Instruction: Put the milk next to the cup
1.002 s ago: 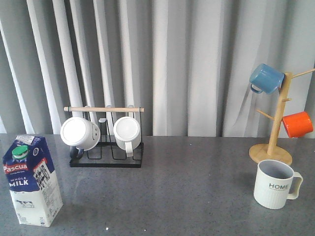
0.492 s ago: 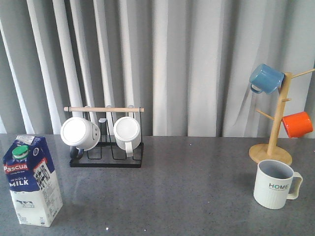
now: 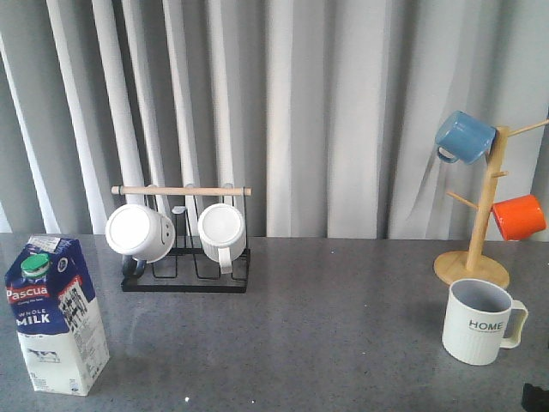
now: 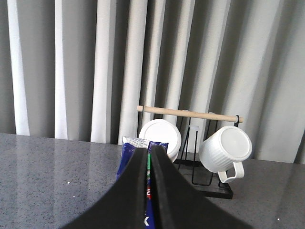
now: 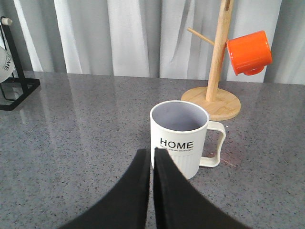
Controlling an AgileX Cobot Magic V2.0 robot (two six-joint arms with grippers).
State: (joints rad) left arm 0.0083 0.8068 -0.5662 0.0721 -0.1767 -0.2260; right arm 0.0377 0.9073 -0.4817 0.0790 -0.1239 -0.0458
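The milk, a white and dark-blue carton with a green cap, stands upright at the front left of the grey table. The cup, a white ribbed mug lettered "HOME", stands at the front right, handle to the right. My left gripper is shut and empty, and the milk shows just beyond its tips. My right gripper is shut and empty, its tips just short of the cup. In the front view only a dark bit of the right arm shows at the bottom right corner.
A black wire rack with a wooden bar holds two white mugs behind the milk. A wooden mug tree behind the cup carries a blue mug and an orange mug. Grey curtains close off the back.
A dark part of the right arm has come into the bottom right corner of the front view. The milk and the cup have not moved.
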